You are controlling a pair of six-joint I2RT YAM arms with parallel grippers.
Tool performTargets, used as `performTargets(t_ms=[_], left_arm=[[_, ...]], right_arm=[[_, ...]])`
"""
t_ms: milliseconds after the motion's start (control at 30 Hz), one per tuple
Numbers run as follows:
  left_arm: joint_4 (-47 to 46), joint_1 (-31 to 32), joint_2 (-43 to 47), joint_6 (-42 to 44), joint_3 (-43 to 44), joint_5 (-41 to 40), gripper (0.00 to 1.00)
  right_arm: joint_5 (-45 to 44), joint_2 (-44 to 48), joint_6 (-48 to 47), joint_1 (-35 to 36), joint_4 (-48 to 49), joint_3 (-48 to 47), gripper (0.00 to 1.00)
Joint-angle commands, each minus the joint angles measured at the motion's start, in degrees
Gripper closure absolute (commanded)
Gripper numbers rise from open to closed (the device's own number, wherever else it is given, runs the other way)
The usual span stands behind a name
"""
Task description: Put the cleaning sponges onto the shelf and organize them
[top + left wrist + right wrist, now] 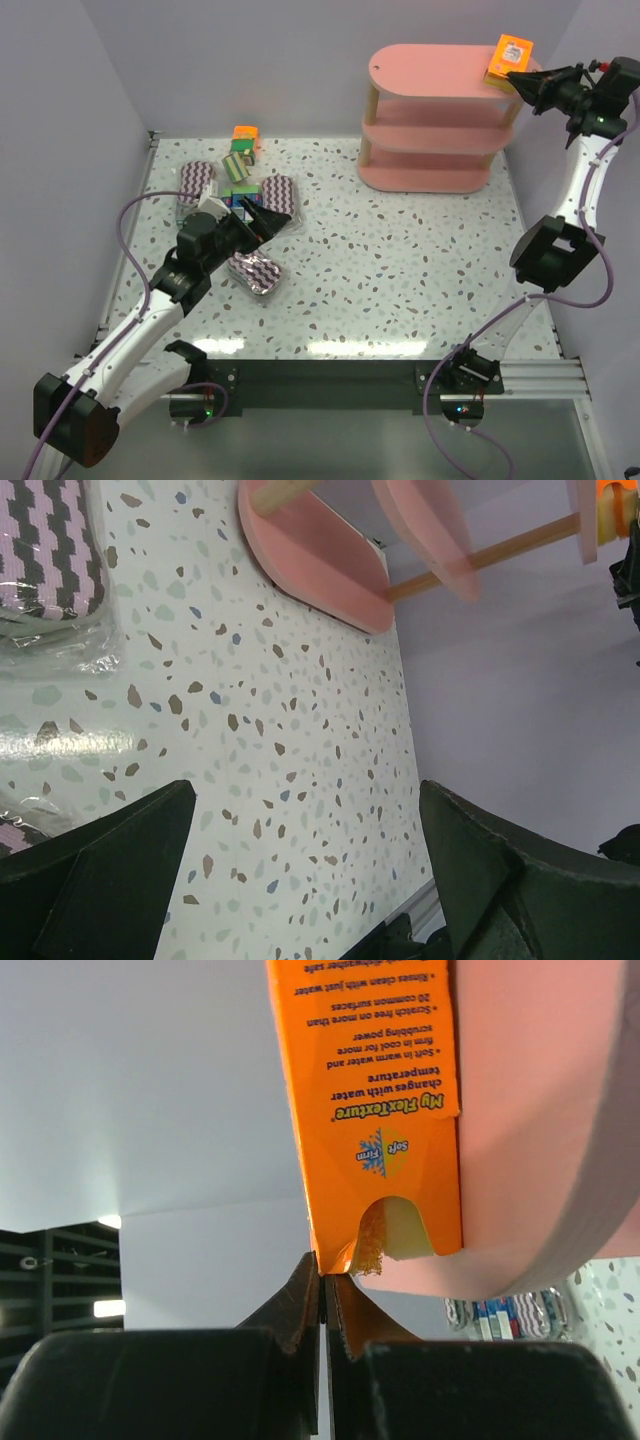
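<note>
An orange sponge pack [510, 57] [375, 1110] lies on the right end of the pink shelf's top board [430, 75] [545, 1140], sticking out over the rim. My right gripper [513, 78] [325, 1275] is shut, its tips pinching the thin cardboard edge at the pack's near corner. The other sponges lie at the table's far left: purple-white zigzag packs [197, 180] [255, 270], blue-green boxes [240, 185] and an orange pack [243, 133]. My left gripper [275, 218] [307, 790] hangs open above a zigzag pack [282, 195], holding nothing. Another zigzag pack [50, 550] shows in the left wrist view.
The shelf stands at the table's far right, with its two lower boards [430, 135] bare. Speckled tabletop [400, 270] stretches between the sponge pile and the shelf. Purple walls close in the left, back and right sides.
</note>
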State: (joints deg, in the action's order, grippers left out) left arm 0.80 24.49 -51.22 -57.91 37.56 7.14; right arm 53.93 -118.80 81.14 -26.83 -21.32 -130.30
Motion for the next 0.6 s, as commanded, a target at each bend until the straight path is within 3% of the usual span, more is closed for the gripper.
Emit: performTargets(t_ms=[0,433,567], left_arm=[[-3.7,-0.3,0.7,-0.2,-1.3,1.0,0.00],[-4.2,-0.3,0.6,-0.7,-2.0,2.2,0.00],[-4.1,-0.3,0.3,-0.6,-1.8,2.6,0.00]], right_arm=[[3.4,0.6,-5.8,-1.3,-7.1,-3.6,1.00],[10.0,-1.5,-3.3,-5.1,-2.9,-6.0,1.00],[10.6,-3.8,-2.0,-5.3,-2.4,-8.3,0.91]])
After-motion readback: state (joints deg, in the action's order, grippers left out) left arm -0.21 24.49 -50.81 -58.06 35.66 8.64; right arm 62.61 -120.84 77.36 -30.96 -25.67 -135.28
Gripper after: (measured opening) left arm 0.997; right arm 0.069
